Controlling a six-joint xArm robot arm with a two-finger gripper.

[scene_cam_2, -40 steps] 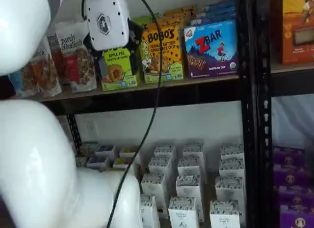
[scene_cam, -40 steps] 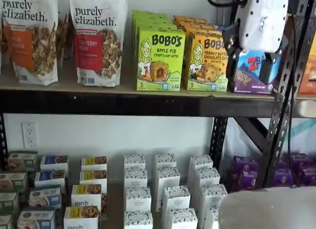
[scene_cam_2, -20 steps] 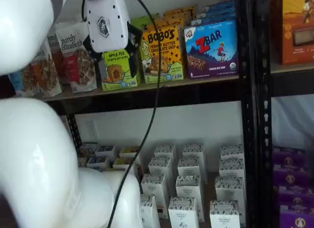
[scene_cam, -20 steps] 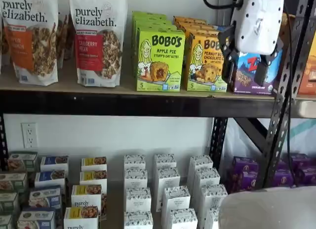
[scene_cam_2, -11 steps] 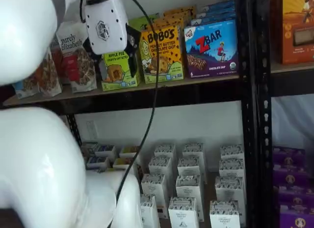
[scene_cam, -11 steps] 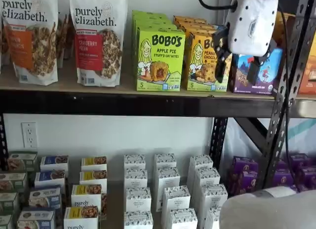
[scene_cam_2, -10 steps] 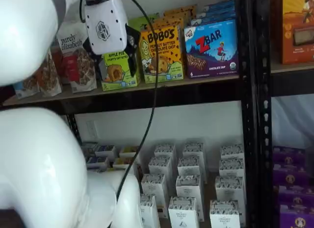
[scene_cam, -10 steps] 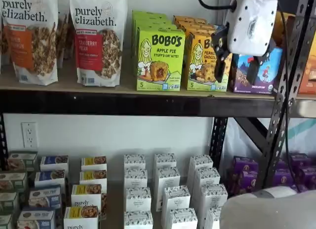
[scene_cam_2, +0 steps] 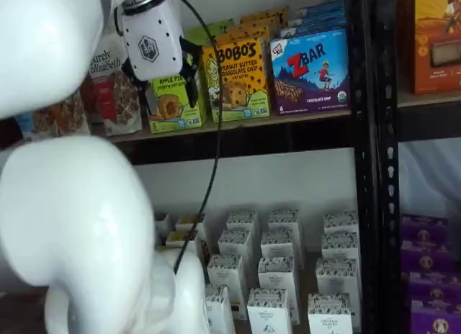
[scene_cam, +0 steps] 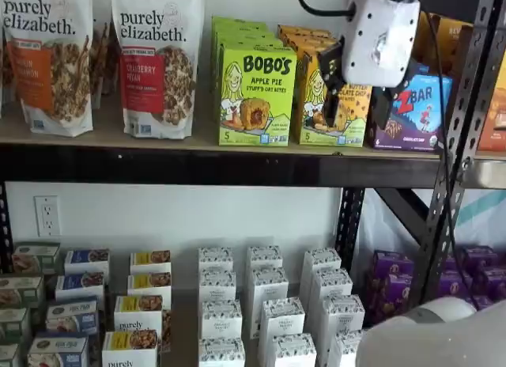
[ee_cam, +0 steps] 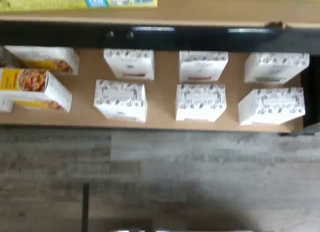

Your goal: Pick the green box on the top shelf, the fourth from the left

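The green box [scene_cam: 255, 94] stands upright at the front edge of the top shelf [scene_cam: 198, 163], untouched, with a pink-labelled granola bag [scene_cam: 156, 60] on one side and the orange-yellow Bobo's box [scene_cam: 316, 106] just beside it on the other; more green cartons are lined up behind it toward the back of the shelf. In a shelf view the end effector [scene_cam: 356, 98] hangs in front of the orange-yellow box and the purple ZBar box [scene_cam: 411, 106], its white body above two black fingers [scene_cam: 330, 86] that stand spread wide apart with nothing between them. It is near the green box but does not touch it. In a shelf view the same white body [scene_cam_2: 150, 39] covers the upper part of the green box [scene_cam_2: 171, 104], a black cable [scene_cam_2: 216, 118] dropping past it. The wrist view looks down on small white cartons [ee_cam: 200, 102] in rows on a lower tan board, with grey floor [ee_cam: 160, 182] beyond its front edge.
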